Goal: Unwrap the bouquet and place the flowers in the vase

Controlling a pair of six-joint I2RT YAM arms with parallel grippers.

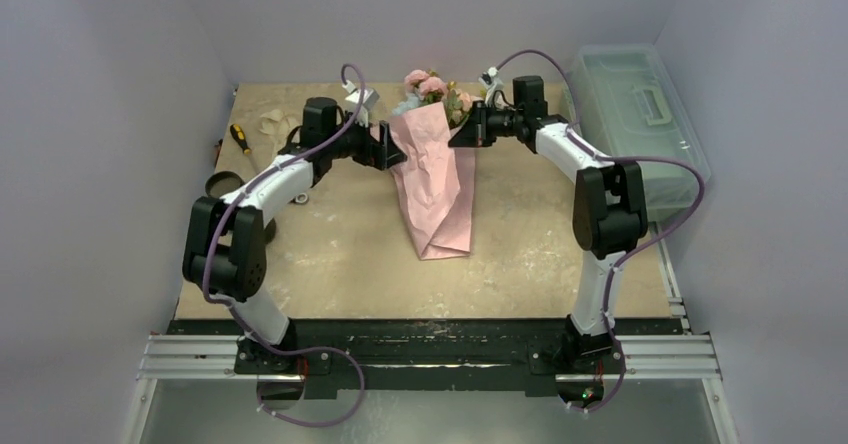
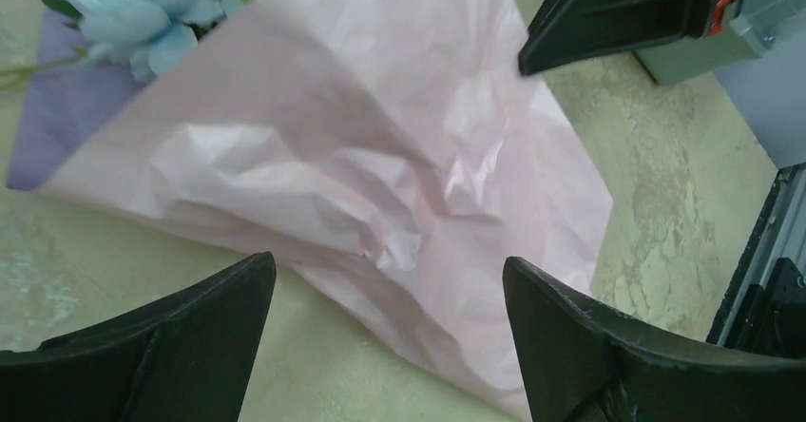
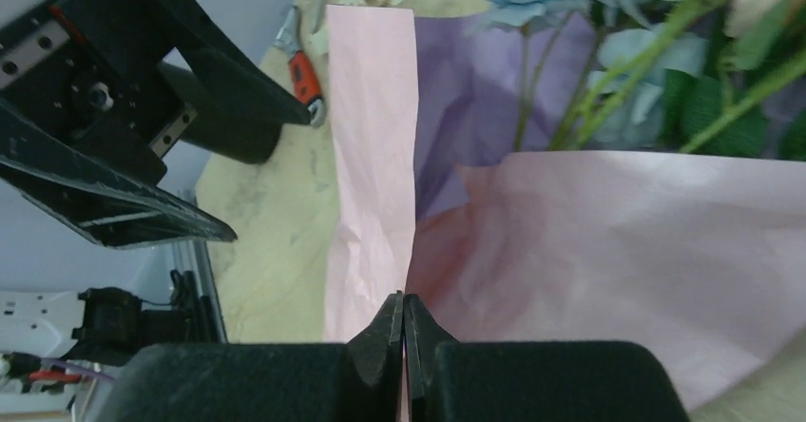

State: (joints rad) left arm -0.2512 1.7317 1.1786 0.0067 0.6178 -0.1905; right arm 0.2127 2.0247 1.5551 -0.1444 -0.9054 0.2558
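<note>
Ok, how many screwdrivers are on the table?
1 for certain: a yellow-and-black screwdriver at the far left, beyond the left arm. An orange-handled tool lies near it, type unclear; the bouquet may hide others.

One bouquet, one screwdriver, one box

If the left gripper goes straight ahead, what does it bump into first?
The left gripper would most likely meet the pink paper first; it lies straight ahead between its open fingers, though depth is unclear.

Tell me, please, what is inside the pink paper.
Flower heads and green stems show at the open top against the lilac lining; the paper hides the lower stems.
</note>
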